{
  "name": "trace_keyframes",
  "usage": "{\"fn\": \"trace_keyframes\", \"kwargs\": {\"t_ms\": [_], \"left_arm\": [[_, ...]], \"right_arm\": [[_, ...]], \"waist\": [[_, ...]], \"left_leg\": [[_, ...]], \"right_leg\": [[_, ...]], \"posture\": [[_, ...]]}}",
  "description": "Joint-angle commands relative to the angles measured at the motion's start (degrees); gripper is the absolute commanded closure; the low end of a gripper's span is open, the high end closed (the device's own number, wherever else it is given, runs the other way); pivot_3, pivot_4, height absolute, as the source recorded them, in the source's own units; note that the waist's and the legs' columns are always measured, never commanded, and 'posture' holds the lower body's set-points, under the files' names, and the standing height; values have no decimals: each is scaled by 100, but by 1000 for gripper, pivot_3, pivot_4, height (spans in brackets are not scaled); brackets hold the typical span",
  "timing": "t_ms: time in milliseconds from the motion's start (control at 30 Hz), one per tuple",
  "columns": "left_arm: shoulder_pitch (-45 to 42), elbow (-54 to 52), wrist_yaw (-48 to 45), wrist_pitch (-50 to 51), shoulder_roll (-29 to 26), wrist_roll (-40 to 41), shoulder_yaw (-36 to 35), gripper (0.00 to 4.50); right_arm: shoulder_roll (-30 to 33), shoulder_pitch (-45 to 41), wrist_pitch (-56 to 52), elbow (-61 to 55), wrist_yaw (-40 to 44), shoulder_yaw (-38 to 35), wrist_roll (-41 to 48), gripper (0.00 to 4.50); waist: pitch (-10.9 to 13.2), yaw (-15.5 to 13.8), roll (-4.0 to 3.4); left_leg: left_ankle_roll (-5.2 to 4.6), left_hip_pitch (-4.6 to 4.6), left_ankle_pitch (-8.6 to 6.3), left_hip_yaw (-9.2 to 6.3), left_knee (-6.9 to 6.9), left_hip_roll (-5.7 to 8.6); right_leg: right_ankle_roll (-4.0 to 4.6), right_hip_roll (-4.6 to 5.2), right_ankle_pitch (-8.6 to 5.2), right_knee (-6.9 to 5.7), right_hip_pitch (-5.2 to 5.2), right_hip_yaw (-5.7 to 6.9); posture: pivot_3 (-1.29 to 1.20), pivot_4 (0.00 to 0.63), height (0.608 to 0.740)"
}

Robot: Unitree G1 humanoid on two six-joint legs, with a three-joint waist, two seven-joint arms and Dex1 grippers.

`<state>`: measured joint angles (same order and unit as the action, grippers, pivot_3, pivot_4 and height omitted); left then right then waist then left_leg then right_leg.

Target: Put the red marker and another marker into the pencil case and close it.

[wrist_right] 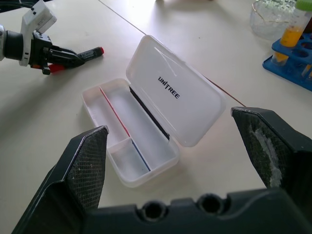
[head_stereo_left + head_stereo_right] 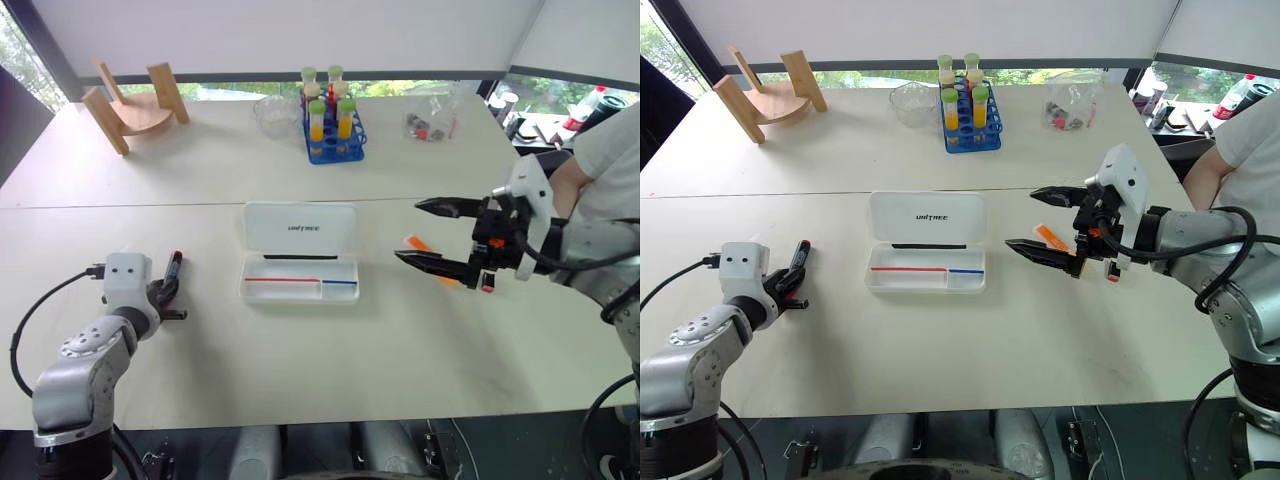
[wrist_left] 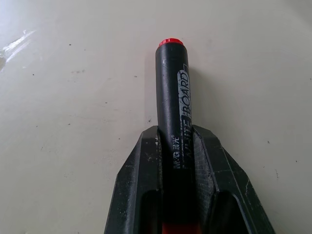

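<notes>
The left gripper has its fingers shut on the red marker, which lies on the table pointing away from the fingers. The open pencil case sits off to its right. The right gripper hovers with fingers wide apart, near the orange marker.

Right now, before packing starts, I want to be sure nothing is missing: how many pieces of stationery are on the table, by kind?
Slim red marker: 1
Orange highlighter: 1
White pencil case, lid open: 1
Dark marker with a red end: 1
Total: 4
</notes>
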<state>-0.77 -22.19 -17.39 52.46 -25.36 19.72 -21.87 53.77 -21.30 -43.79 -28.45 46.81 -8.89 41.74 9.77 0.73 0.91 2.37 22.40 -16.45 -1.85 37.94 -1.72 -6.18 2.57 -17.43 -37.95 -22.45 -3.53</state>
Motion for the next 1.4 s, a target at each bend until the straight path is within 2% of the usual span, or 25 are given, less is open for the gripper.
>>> {"fn": "trace_keyframes", "kwargs": {"t_ms": [33,100,167,233,300,433,567,733,933,1067,1200,1233,1400], "left_arm": [[-451,-289,-1330,-841,-521,575,181,4237],[-871,-379,-2311,-976,-930,1097,360,4237],[-1289,-252,-3290,-1260,-1402,1292,732,4237],[-1746,48,-4112,-1635,-1810,1175,1283,4237],[-2284,547,-4730,-2202,-1971,800,1936,4237],[-3330,1906,-5558,-3482,-1713,-86,3104,4237],[-3987,3357,-5929,-4634,-1258,-840,3798,4237],[-4417,4482,-6132,-5324,-851,-1337,4138,4237],[-4630,5019,-6150,-5535,-662,-1567,4103,4237],[-4678,5047,-6122,-5445,-619,-1554,4006,2330],[-4543,4602,-6250,-5011,-709,-1345,3877,266],[-4488,4394,-6315,-4824,-754,-1215,3807,72],[-4053,2651,-6509,-3048,-1327,4,3065,72]], "right_arm": [[-19,-53,66,-145,-50,-196,16,0],[-16,-59,60,-145,-61,-201,23,0],[-16,-84,60,-132,-72,-193,11,0],[-18,-99,75,-115,-85,-195,-13,0],[-31,-118,92,-110,-115,-190,-40,0],[-59,-80,70,-196,-217,-248,-38,0],[-73,54,-9,-374,-376,-388,27,0],[-94,230,-106,-581,-564,-538,100,0],[-89,444,-98,-679,-604,-694,155,0],[-103,430,-65,-655,-601,-636,147,0],[-91,384,-23,-616,-552,-561,113,0],[-94,349,-21,-598,-548,-535,112,0],[-66,343,-20,-523,-467,-534,111,0]], "waist": [[4,-15,7],[7,-45,11],[7,-38,10],[6,-8,2],[8,6,-4],[12,0,-7],[13,0,-6],[14,1,-5],[14,-8,-5],[14,-6,-5],[14,4,-6],[14,10,-5],[16,32,-7]], "left_leg": [[0,2,0,-1,0,-1],[3,7,2,-7,0,0],[6,8,3,-4,0,2],[6,6,2,2,-2,4],[5,5,2,7,-8,6],[4,7,2,2,-11,3],[1,14,0,3,-9,4],[-7,28,-3,-1,-8,2],[-7,42,-3,-4,2,2],[-7,46,-3,-4,5,3],[-7,47,-3,-7,5,3],[-7,46,-3,-7,5,3],[-7,47,-3,-8,5,-2]], "right_leg": [[1,-2,0,0,-1,1],[3,-2,-1,1,-1,10],[5,4,-1,6,2,12],[4,7,-1,13,4,9],[3,5,-1,18,2,6],[3,-8,-1,17,-4,6],[1,-9,-1,18,-7,5],[0,-12,-1,16,-21,3],[-1,-11,0,9,-30,5],[-2,-9,0,9,-31,5],[-2,-11,0,6,-32,6],[-2,-11,0,5,-32,6],[-2,-14,0,1,-36,6]], "posture": [[0,150,740],[0,150,740],[0,150,740],[0,150,740],[0,150,740],[0,150,740],[0,150,740],[0,150,740],[0,150,740],[0,150,740],[0,150,740],[0,150,740],[0,150,740]]}}
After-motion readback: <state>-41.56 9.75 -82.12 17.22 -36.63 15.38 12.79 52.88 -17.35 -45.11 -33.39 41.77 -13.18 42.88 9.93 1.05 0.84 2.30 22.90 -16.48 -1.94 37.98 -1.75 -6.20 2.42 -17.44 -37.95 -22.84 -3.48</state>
